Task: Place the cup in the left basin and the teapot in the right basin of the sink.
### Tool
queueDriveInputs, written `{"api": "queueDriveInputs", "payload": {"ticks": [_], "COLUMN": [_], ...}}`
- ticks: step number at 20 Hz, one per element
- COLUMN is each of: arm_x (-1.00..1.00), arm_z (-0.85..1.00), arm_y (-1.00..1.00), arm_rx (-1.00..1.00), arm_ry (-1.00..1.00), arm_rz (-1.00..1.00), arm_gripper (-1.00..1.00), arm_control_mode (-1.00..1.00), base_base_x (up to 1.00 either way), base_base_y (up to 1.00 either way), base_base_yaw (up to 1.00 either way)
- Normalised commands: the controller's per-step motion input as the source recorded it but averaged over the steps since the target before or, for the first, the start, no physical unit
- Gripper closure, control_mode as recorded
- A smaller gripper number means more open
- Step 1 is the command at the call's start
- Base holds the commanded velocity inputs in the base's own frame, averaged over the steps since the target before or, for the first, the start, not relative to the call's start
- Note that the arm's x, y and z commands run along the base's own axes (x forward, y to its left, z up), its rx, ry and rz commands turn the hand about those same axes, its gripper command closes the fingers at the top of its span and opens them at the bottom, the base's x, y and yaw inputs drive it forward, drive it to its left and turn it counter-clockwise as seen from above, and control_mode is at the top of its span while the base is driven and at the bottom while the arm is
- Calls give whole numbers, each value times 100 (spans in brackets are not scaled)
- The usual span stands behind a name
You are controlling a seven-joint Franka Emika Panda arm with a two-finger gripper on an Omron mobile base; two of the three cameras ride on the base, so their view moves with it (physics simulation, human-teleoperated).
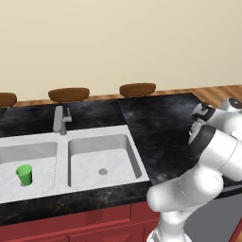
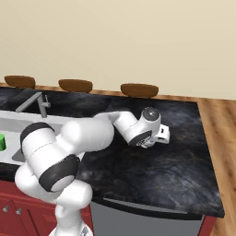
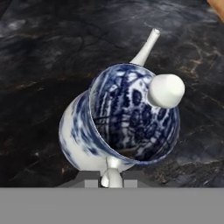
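The white and dark blue teapot [image 3: 127, 118] looms close in the hand view, tilted, its white-knobbed lid toward the camera and its thin spout pointing away over the black counter [image 3: 43, 65]. My gripper [image 3: 111, 178] is shut on the teapot's white handle at the bottom of that view. In the base views my hand [image 1: 202, 113] [image 2: 156, 133] hovers over the counter to the right of the sink, and the arm hides the teapot there. The green cup [image 1: 24, 175] [image 2: 1, 141] stands upright in the left basin [image 1: 38, 156]. Nothing lies in the right basin [image 1: 101, 158] around its round drain.
A grey faucet [image 1: 61, 120] [image 2: 38, 103] rises behind the sink's divider. Brown stools [image 1: 68, 94] [image 1: 137, 89] line the counter's far edge. The black counter [image 2: 175, 161] stretches right of the sink to a wooden floor [image 2: 221, 124].
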Motion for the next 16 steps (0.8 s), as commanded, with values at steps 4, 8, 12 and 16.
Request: {"api": "queueDriveInputs", "payload": {"ticks": [4,8,12,16], "arm_x": [0,0,0,0], "arm_z": [18,6,6,9], "arm_y": [70,84,80,79], "arm_rx": [-8,-13,-12,-9], "arm_ry": [0,-1,-1,0], "arm_rz": [9,12,10,9], "arm_gripper": [100,100,100,100], "arm_control_mode": [-100,-100,-100,-100], "base_base_x": [0,0,0,0], "base_base_y": [0,0,0,0], "base_base_yaw": [0,0,0,0]}}
